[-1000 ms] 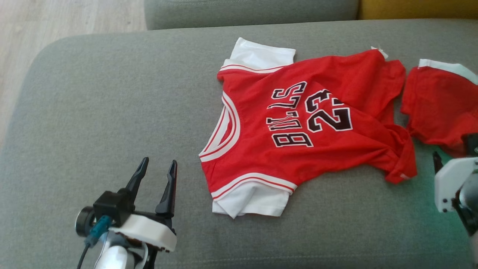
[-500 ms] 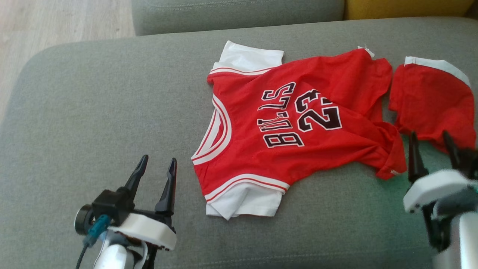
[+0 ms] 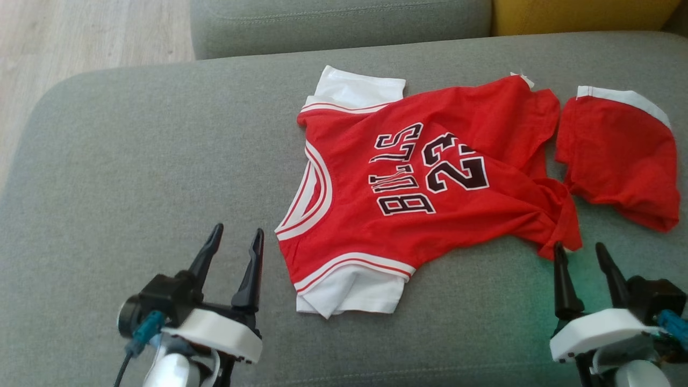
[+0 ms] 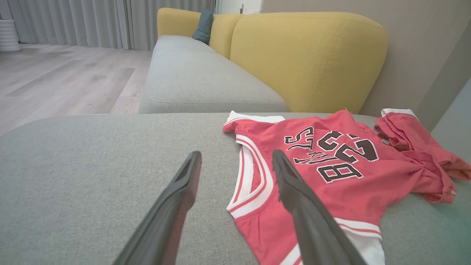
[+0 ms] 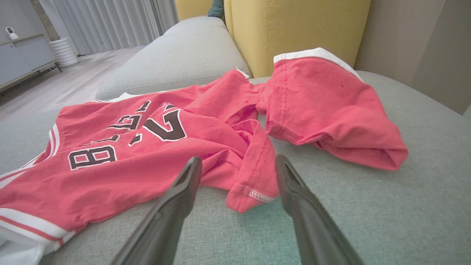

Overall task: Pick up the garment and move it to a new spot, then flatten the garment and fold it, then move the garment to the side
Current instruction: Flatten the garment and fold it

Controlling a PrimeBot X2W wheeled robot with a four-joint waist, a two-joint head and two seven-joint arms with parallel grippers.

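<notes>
A red garment [image 3: 424, 177], a jersey with white sleeves and black "BULLS 23" lettering, lies crumpled on the grey sofa cushion [image 3: 134, 161]; it also fills the middle of both wrist views [image 4: 331, 173] [image 5: 147, 154]. My left gripper [image 3: 236, 236] stands open just left of its collar, nothing between the fingers. My right gripper [image 3: 579, 251] stands open below the jersey's bunched lower corner [image 5: 250, 191], which lies between its fingers [image 5: 176, 198] in the right wrist view.
A second red piece with a white band [image 3: 618, 150] lies right of the jersey [image 5: 323, 106]. A yellow backrest [image 4: 309, 55] rises behind the cushion. Another grey cushion [image 3: 338, 21] lies beyond, with wooden floor [image 3: 80, 32] to the left.
My right gripper has come in from the right edge to stand below the jersey's lower corner. The head view has shifted a little. The left gripper stays in place.
</notes>
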